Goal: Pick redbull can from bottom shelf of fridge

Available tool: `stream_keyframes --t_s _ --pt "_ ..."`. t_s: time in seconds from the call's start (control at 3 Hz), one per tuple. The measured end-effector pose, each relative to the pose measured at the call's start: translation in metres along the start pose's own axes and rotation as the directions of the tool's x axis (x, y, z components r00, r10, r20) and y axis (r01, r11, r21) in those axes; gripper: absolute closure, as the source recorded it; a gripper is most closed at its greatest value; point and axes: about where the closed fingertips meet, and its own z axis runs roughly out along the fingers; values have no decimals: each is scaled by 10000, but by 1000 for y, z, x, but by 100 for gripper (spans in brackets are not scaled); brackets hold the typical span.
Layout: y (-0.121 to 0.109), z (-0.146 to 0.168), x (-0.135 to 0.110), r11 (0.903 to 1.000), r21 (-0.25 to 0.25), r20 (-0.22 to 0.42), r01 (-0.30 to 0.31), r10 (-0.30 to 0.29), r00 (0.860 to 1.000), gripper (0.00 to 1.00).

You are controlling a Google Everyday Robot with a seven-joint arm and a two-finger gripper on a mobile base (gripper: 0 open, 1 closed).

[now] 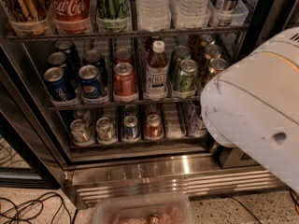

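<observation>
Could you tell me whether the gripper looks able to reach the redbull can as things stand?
Probably yes: the redbull can stands at the front of the bottom shelf with nothing before it. The gripper itself is out of view; the white arm at the picture's right sits clear of that lane.
</observation>
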Motion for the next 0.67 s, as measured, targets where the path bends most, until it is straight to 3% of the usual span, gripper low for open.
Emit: stream_keyframes --t_s 0.33,0.67 --pt "3 16 7 9979 133 -620 638 -628 9961 100" --pt "4 52 12 9727 439 -1395 2278 -2198 9655 100"
